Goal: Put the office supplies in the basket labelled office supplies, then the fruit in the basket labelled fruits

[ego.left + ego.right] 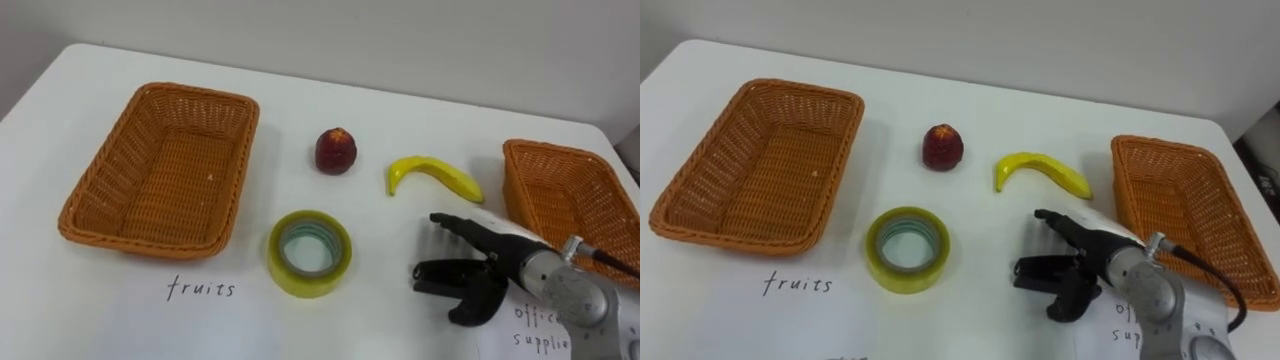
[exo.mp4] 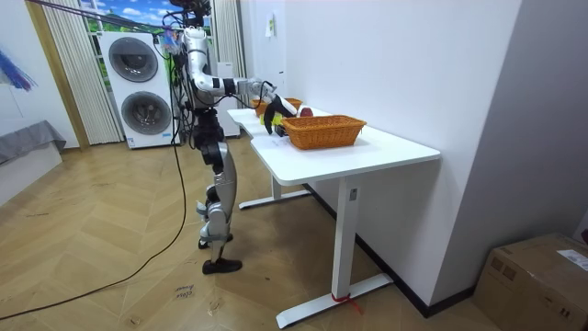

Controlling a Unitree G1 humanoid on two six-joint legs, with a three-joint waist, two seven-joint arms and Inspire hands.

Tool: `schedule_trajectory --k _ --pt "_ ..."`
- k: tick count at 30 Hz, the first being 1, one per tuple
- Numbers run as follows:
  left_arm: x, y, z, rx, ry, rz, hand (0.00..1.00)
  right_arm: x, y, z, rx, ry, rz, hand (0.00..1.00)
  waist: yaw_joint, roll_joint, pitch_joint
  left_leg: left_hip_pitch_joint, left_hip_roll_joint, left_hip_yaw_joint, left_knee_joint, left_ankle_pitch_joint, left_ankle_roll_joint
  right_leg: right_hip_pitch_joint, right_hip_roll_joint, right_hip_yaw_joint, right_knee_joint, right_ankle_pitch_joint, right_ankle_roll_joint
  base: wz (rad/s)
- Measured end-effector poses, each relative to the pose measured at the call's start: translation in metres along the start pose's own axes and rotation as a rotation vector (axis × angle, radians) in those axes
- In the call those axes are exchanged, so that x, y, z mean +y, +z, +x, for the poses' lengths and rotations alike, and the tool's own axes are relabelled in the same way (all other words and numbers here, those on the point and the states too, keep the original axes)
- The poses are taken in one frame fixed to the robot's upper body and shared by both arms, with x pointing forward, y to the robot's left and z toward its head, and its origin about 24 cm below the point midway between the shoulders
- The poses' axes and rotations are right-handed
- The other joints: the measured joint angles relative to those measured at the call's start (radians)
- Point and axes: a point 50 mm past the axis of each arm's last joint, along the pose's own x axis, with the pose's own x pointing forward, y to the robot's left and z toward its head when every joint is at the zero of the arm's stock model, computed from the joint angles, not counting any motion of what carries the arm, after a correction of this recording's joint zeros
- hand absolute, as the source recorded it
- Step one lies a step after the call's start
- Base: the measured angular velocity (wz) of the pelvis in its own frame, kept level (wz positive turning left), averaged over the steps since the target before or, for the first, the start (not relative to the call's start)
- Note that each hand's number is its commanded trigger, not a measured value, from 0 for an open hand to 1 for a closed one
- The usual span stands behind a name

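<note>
Our right hand (image 1: 490,268), open and empty, is poised at five o'clock of the banana (image 1: 435,176), tape roll (image 1: 310,253) at its nine; a skewed grasp, we fear, could nudge the fruit into the office basket (image 1: 556,150).

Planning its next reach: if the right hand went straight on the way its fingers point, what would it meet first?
Probably the yellow tape roll: the open right hand points across the table at it. Its height is unclear.
</note>
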Motion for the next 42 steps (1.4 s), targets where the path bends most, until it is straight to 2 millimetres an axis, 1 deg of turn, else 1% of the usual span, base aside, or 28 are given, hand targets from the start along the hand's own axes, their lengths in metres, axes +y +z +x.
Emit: schedule_trajectory --k 10,14,20,26,32,38,41,42 --pt "0.001 0.002 0.000 -0.005 0.002 0.006 0.00 0.001 0.000 0.000 0.002 0.024 0.001 0.00 0.002 -0.003 0.0004 -0.001 0.000 -0.008 0.000 0.000 -0.001 0.005 0.001 -0.002 -0.011 0.000 0.000 0.00" --pt "0.001 0.002 0.000 -0.007 0.007 0.011 0.00 0.000 -0.002 0.005 0.010 0.033 0.005 0.00 0.006 -0.006 0.0004 0.000 0.000 -0.008 0.006 0.000 -0.001 0.006 0.001 -0.001 -0.011 0.000 0.000 0.00" --pt "0.001 0.004 0.000 -0.010 0.011 0.011 0.00 0.000 -0.003 0.007 0.020 0.039 0.012 0.00 0.007 -0.006 0.0004 0.000 0.000 -0.010 0.000 0.000 -0.001 0.007 0.001 -0.002 -0.010 0.000 0.000 0.00" --pt "0.002 0.005 0.000 -0.013 0.033 0.010 0.00 0.001 -0.004 0.007 0.033 0.039 0.020 0.00 0.027 -0.006 0.0003 0.001 -0.001 -0.010 0.000 0.001 -0.001 0.007 0.001 -0.002 -0.010 0.000 -0.001 0.00" --pt "0.003 0.008 0.001 -0.020 0.051 0.010 0.00 0.001 -0.005 0.008 0.046 0.026 0.025 0.00 0.030 -0.005 0.0002 0.000 -0.001 -0.010 0.001 0.000 -0.001 0.006 0.000 -0.003 -0.009 0.001 -0.001 0.00" --pt "0.004 0.017 0.000 -0.057 0.057 0.004 0.00 0.000 -0.006 0.010 0.058 0.016 0.013 0.00 0.031 -0.001 -0.0010 -0.001 -0.001 -0.011 0.002 0.000 -0.001 0.007 0.000 -0.004 -0.010 0.002 0.000 0.00" --pt "0.001 0.021 0.000 -0.071 0.052 0.013 0.00 -0.001 -0.005 0.011 0.058 0.015 0.012 0.00 0.033 0.002 -0.0018 -0.001 -0.001 -0.011 0.001 0.000 -0.001 0.007 0.000 -0.004 -0.010 0.003 -0.001 0.00" --pt "0.001 0.022 0.000 -0.073 0.053 0.013 0.00 -0.001 -0.005 0.011 0.058 0.016 0.011 0.06 0.033 0.002 -0.0020 -0.001 -0.001 -0.011 0.001 0.001 -0.001 0.007 0.001 -0.004 -0.010 0.003 -0.001 0.00"
